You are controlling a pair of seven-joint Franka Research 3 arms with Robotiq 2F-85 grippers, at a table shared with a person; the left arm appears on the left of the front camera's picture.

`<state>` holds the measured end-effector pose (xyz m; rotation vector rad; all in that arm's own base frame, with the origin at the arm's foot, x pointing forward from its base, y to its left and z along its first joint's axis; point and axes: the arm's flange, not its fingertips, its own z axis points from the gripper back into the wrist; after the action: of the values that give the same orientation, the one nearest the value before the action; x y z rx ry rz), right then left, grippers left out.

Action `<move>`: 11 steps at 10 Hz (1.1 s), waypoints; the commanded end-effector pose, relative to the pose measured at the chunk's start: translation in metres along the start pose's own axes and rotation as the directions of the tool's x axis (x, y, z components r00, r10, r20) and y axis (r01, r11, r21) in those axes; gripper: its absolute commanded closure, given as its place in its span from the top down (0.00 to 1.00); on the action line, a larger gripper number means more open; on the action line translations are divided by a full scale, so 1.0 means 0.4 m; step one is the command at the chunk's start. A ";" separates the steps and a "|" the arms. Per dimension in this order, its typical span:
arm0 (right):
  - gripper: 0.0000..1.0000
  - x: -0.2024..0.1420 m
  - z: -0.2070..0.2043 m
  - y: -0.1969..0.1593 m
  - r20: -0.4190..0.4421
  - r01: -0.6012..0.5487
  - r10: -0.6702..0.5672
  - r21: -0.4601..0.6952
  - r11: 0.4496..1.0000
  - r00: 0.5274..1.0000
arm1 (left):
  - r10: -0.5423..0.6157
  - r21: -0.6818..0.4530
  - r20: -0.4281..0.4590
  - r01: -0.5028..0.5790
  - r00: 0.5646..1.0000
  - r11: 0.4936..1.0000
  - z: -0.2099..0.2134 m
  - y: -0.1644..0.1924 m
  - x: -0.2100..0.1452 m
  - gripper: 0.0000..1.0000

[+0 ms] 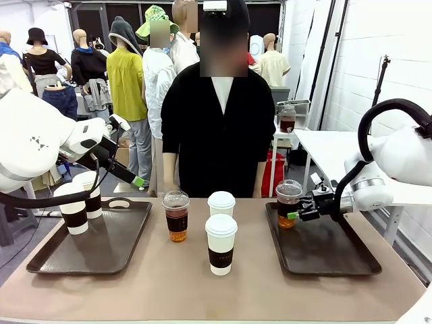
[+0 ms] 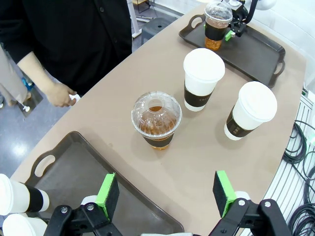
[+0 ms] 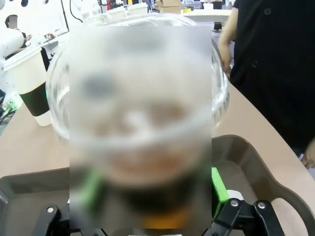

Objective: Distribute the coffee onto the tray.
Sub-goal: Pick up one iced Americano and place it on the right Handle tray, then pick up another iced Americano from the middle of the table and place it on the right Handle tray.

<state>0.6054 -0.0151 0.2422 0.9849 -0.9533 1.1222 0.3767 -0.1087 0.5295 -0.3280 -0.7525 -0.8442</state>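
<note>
Right gripper (image 1: pixel 297 214) at mid right of the front view, jaws spread wide on either side of an iced coffee cup (image 1: pixel 288 202) that stands at the far left end of the right tray (image 1: pixel 331 253). Right wrist view puts a green pad (image 3: pixel 219 184) just beside the cup wall; the cup is blurred there, so pad contact can't be told. Left gripper (image 1: pixel 138 181) at mid left, raised above the table (image 1: pixel 202 290), jaws wide apart, holding nothing. Its green pads (image 2: pixel 107 194) sit at the bottom of the left wrist view.

Coffee places:
- Two white paper cups (image 1: pixel 72 209) with dark sleeves stand on the left tray (image 1: pixel 101 250), at its far left corner.
- Second iced coffee cup (image 1: pixel 176 216) stands on the bare table, centre left.
- Two more lidded paper cups stand at centre, one behind (image 1: pixel 221 202) and one in front (image 1: pixel 221 243).

View differences:
- Left wrist view looks down on the dome lid (image 2: pixel 156 118) of the centre iced coffee and on the person's hand (image 2: pixel 61 93) at the table edge, upper left. Front view doesn't show that hand clearly.
- Front view shows both trays whole.
- Right wrist view shows a paper cup (image 3: pixel 32 83) at upper left and the person's black top (image 3: pixel 275 64) at right.

Writing: pale print on the sleeve (image 1: pixel 221 258) of the front centre cup, too small to read.
</note>
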 end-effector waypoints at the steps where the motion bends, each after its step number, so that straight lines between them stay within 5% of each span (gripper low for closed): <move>1: 1.00 -0.001 0.015 0.029 0.017 0.041 -0.040 -0.032 0.999 0.999 | 0.003 -0.016 0.005 -0.003 1.000 1.000 0.001 0.004 -0.005 1.00; 7: 1.00 -0.047 0.101 0.121 0.047 0.086 -0.080 -0.132 0.987 0.996 | 0.003 -0.016 0.005 -0.003 1.000 1.000 0.001 0.004 -0.005 1.00; 11: 1.00 -0.055 0.112 0.103 0.036 0.101 -0.097 -0.103 0.990 0.995 | 0.003 -0.016 0.005 -0.003 1.000 1.000 0.001 0.004 -0.005 1.00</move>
<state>0.5540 -0.0570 0.2398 0.9561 -0.9658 0.9647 0.3767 -0.1086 0.5295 -0.3280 -0.7522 -0.8441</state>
